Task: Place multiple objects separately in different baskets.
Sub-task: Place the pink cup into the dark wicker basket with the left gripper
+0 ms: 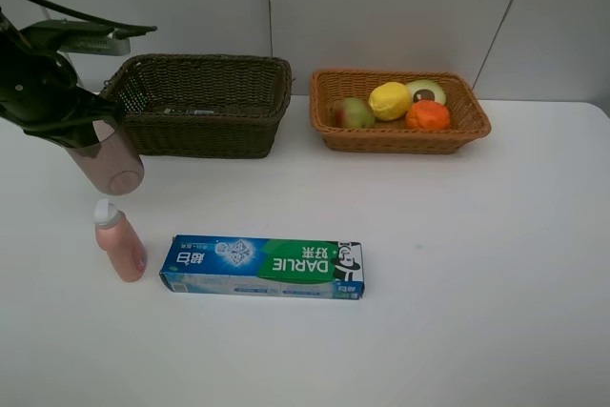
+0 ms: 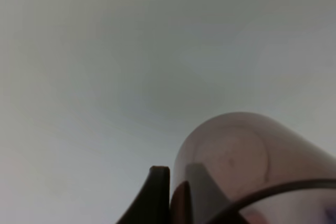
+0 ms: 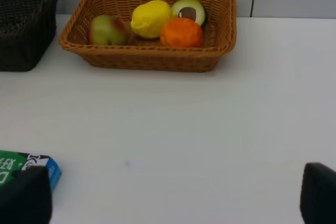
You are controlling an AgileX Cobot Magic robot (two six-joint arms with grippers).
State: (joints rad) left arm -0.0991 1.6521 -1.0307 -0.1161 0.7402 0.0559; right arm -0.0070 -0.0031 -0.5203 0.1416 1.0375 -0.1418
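Seemingly the left fingers [image 2: 157, 195] pinch the wall of the translucent mauve cup [image 2: 247, 161], one inside, one outside; right fingers [image 3: 23, 200] stand apart.

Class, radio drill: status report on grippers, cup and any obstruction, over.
Left gripper shut on mauve cup, tilted beside dark basket. Right gripper open, empty. Nothing between cup and basket.

white table [image 1: 477, 283], pale panelled wall [image 1: 381, 7] behind
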